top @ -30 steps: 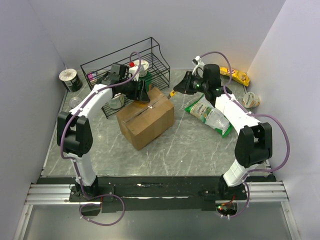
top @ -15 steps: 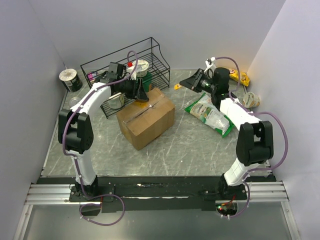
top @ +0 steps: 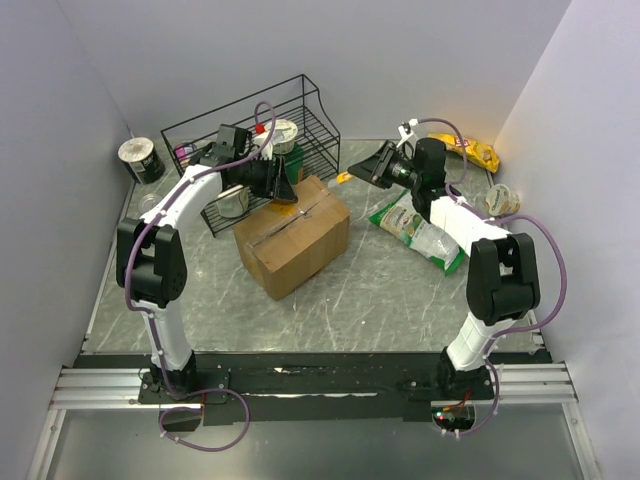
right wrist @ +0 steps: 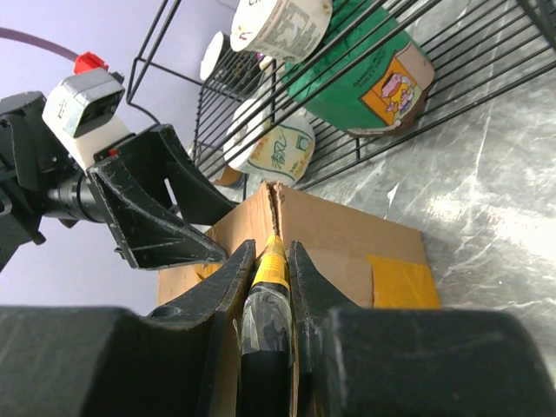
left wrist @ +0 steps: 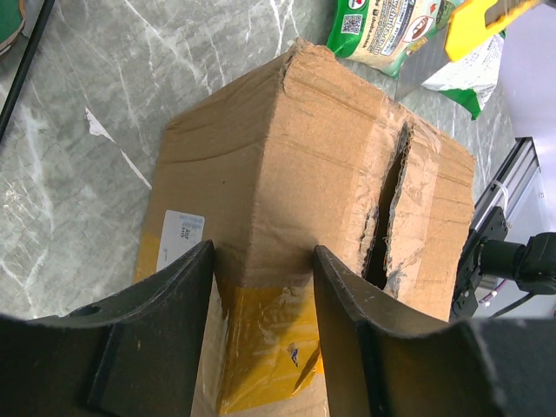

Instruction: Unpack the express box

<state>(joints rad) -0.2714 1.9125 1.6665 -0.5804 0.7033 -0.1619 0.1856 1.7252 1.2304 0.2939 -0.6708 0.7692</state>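
Left claw (left wrist: 263,252) stands apart astride the box's (top: 295,235) rack-side end, grip unclear. On the worktop (top: 380,290), the box lies just before the rack (top: 315,130). Right claw (right wrist: 271,248), clamped on a yellow cutter (right wrist: 269,278), should draw its tip shallowly along the torn seam (left wrist: 387,208).

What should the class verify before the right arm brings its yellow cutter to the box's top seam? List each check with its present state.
1. Cutter gripped: the right gripper is shut on the yellow cutter: ok.
2. Blade extended: cannot tell.
3. Box braced: the left gripper straddles an edge of the express box; whether it clamps firmly: cannot tell.
4. Seam reachable: the top seam lies uncovered and partly split: ok.
5. Left fingers clear of the cutting line: one sits close beside the seam: not ok.
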